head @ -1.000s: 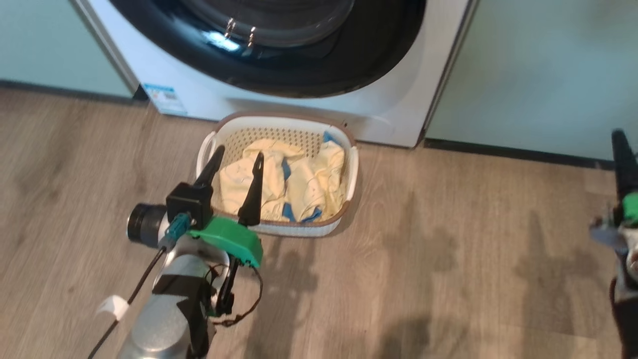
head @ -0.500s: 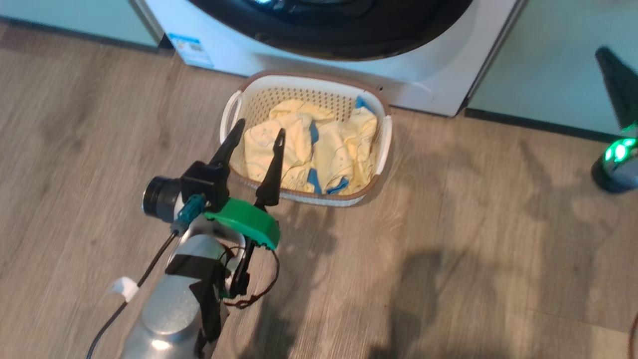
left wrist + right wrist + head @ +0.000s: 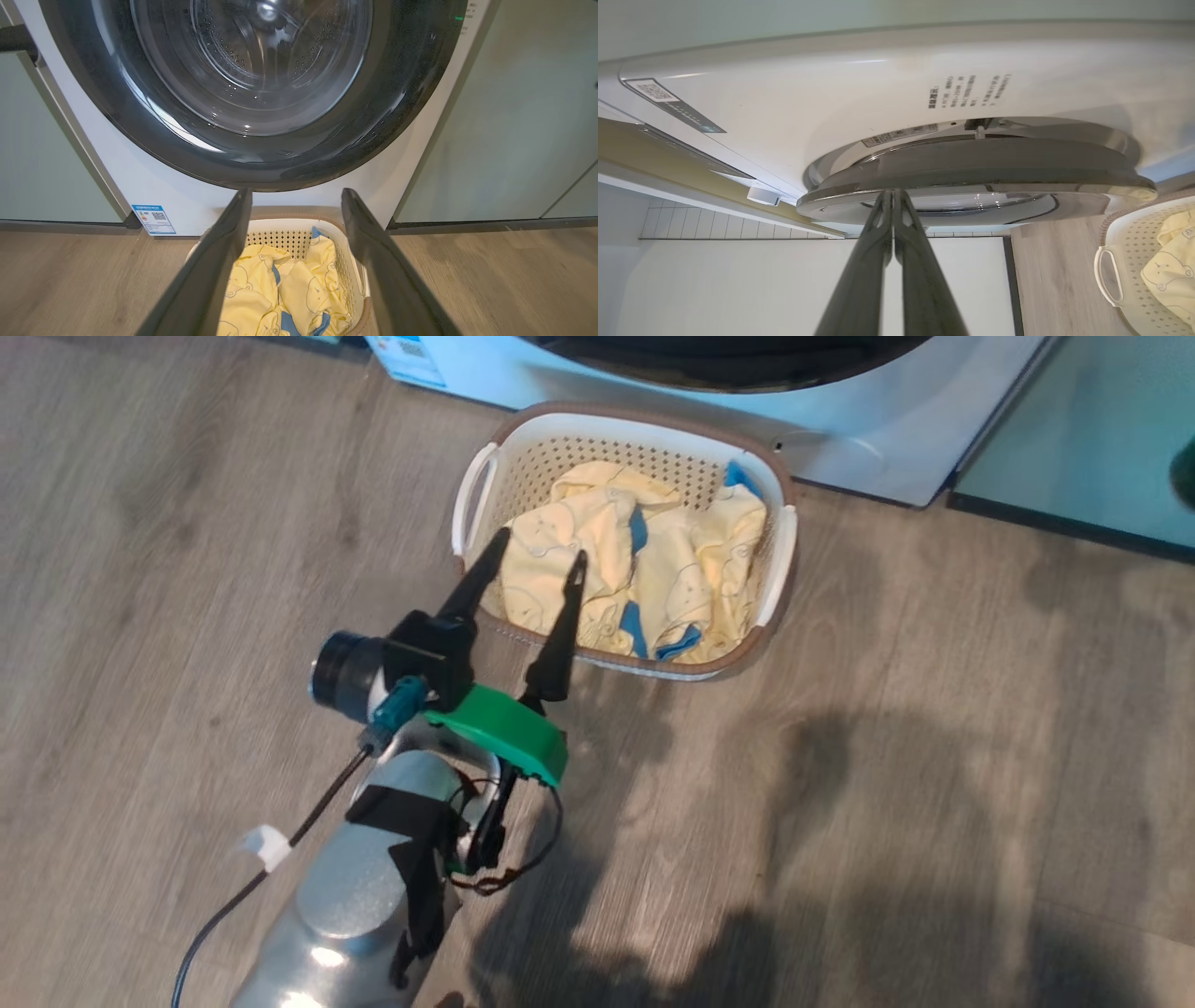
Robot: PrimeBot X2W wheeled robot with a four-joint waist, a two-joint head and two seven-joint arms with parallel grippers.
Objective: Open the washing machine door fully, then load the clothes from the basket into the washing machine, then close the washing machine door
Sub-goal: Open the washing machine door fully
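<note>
Closest in, the left gripper (image 3: 541, 543) hangs over the near left corner of the small cream perforated plastic basket (image 3: 644, 418). Its 2 long dark fingers (image 3: 219, 266) are spread about as wide as they go, with nothing in them. The soft pale yellow clothes (image 3: 597, 537) with blue trim are all heaped in that basket. It sits on the grey wood-look floor (image 3: 887, 784), just in front of the big white front-loading washing machine (image 3: 187, 205).

Further back, the large round door (image 3: 261, 70), glossy black rim and clear glass bowl, looks slightly open to me, and you can see the steel drum through the glass. So I'd say we're on step 1, getting it open. The right gripper (image 3: 893, 192) is up at the door's edge, its 2 fingers pinched together on nothing. I can't tell if the tips actually touch the rim.

What I'd do:
- Hook those closed tips behind the rim, not on the slick face.
- Pull along the door's arc rather than straight out, and keep going till it's fully open.
- Keep the left arm low and out of the swing.

Can't tell from here which side the hinge is on.
</note>
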